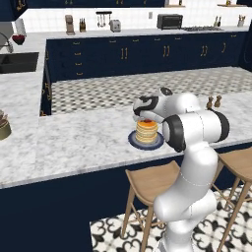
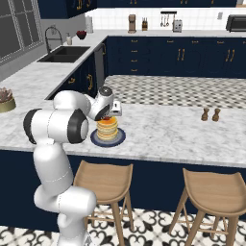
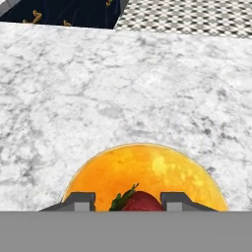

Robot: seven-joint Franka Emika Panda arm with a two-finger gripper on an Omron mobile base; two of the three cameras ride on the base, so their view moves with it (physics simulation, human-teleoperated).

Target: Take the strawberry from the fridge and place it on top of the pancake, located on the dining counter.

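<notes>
The pincer is open around the strawberry on top of the pancake, which sits on its plate on the counter. Risk, as judged: the rounded berry may roll off the stack when the jaws lift away if it sits off-centre, or it may stick to one finger.

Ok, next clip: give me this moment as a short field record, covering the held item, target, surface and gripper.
held item: none, strawberry loose between the open fingers
target: pancake stack on a dark plate
surface: dining counter
gripper: open around the strawberry, just above the pancake top
placement: released onto the pancake top
nearby: two wooden shakers on the same counter
</notes>
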